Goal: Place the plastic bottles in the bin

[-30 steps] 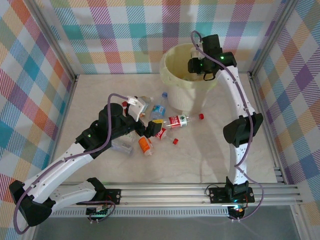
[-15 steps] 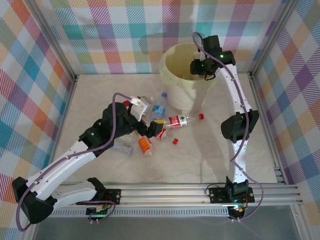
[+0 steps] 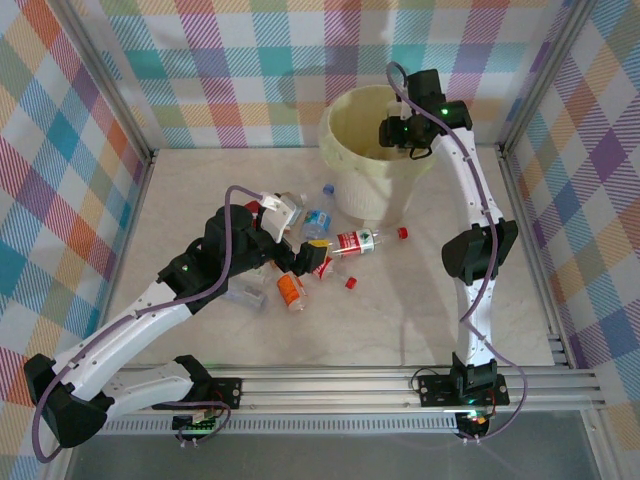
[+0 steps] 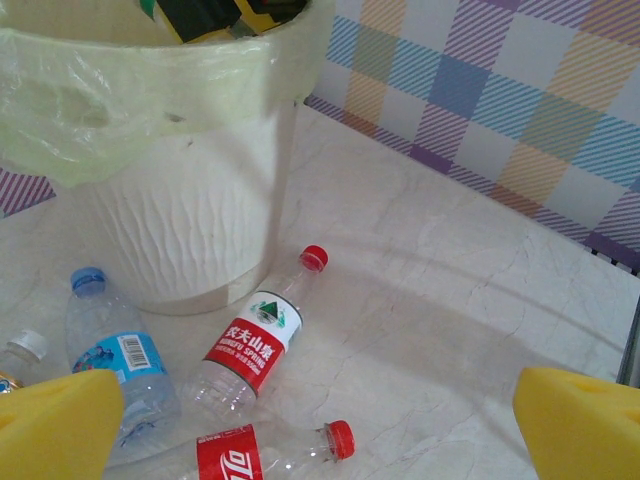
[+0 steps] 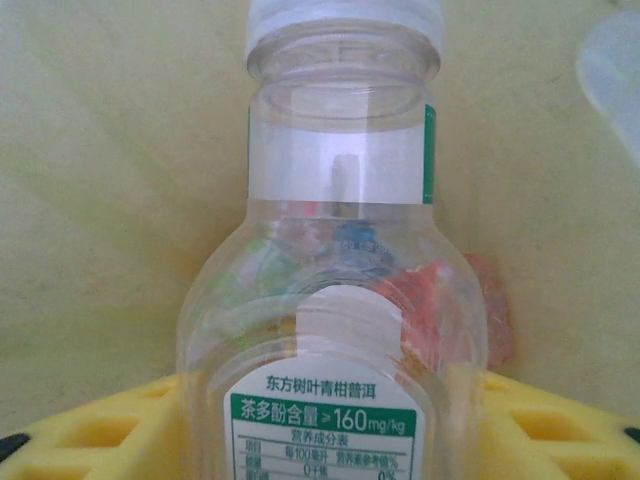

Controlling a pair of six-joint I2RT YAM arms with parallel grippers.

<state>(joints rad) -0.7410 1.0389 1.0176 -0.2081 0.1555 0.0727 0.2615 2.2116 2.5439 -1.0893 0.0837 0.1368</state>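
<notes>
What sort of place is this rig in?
Likely a lab test cell rather than a home: checked walls all round, an aluminium rail in front, and bottles strewn beside a bin.

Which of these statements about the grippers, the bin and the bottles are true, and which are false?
1. The left gripper is open. True.
2. The right gripper is over the bare table. False: it is over the bin.
3. A green-label bottle sits between the right gripper's jaws. True.
4. All bottles are in the bin. False: several lie on the table, such as a red-label bottle beside the bin.
</notes>
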